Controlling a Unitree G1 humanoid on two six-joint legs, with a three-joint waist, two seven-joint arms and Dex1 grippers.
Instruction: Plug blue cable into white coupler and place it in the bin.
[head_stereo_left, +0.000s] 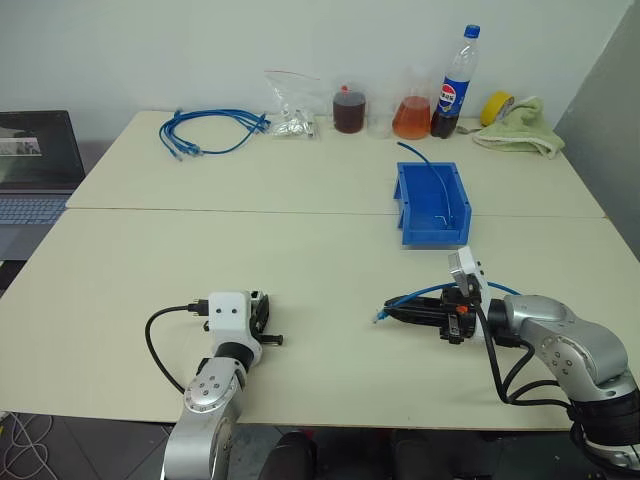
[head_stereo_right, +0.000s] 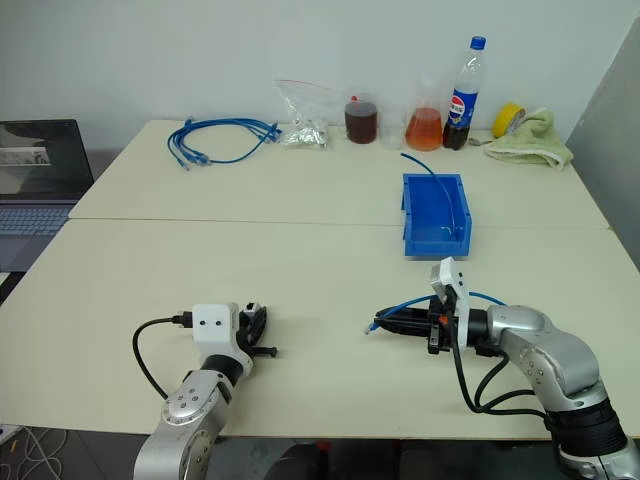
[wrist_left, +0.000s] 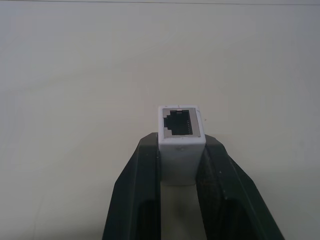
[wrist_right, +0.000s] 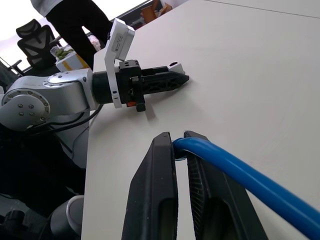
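Over the tabletop (head_stereo_left: 300, 250), left end effector (wrist_left: 180, 165) grips coupler (wrist_left: 181, 131), right end effector (wrist_right: 180, 150) grips cable (wrist_right: 235, 172); next: open left end effector to regrip coupler.

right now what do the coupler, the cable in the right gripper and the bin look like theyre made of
The white coupler, clamped in the left gripper: likely moulded plastic, matte white shell with a dark socket face. The blue cable, pinched in the right gripper: smooth, slightly glossy jacket, probably flexible plastic. The bin: rigid blue plastic by its even colour and thin upright walls.

Bin (head_stereo_left: 433, 205) behind right pincer (head_stereo_left: 392, 313); cable bundle (head_stereo_left: 210, 132) far-left.
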